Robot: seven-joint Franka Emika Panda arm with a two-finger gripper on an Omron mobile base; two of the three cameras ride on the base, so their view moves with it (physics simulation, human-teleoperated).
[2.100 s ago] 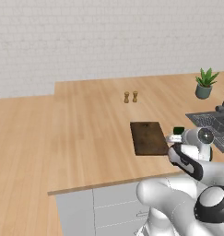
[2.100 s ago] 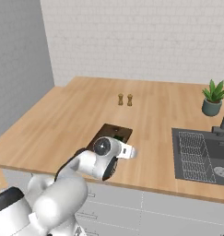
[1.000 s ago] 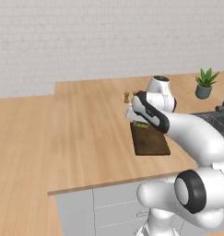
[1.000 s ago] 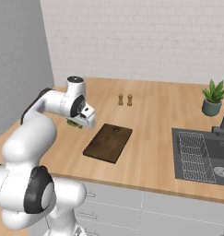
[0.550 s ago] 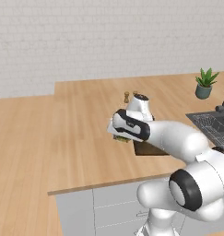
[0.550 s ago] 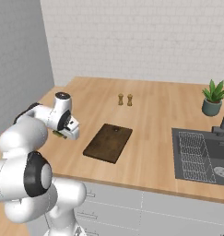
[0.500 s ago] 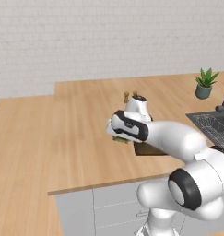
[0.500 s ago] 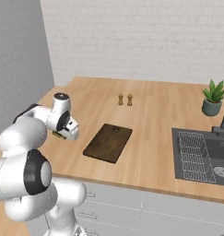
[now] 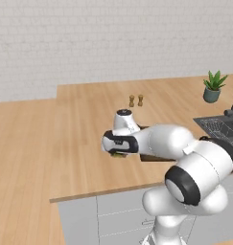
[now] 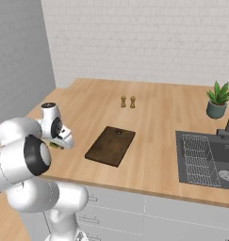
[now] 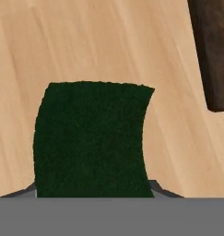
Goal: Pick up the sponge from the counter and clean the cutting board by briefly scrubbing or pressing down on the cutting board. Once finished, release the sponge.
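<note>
End effector point(image 10: 57, 141) clamps the sponge point(image 11: 92, 138) above the desk point(image 9: 79, 115), beside the cutting board point(image 10: 110, 145), lowering it to set it down.

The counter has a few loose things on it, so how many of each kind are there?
Sponge: 1
Cutting board: 1
Small brown shakers: 2
Potted plant: 1
Total: 5
</note>
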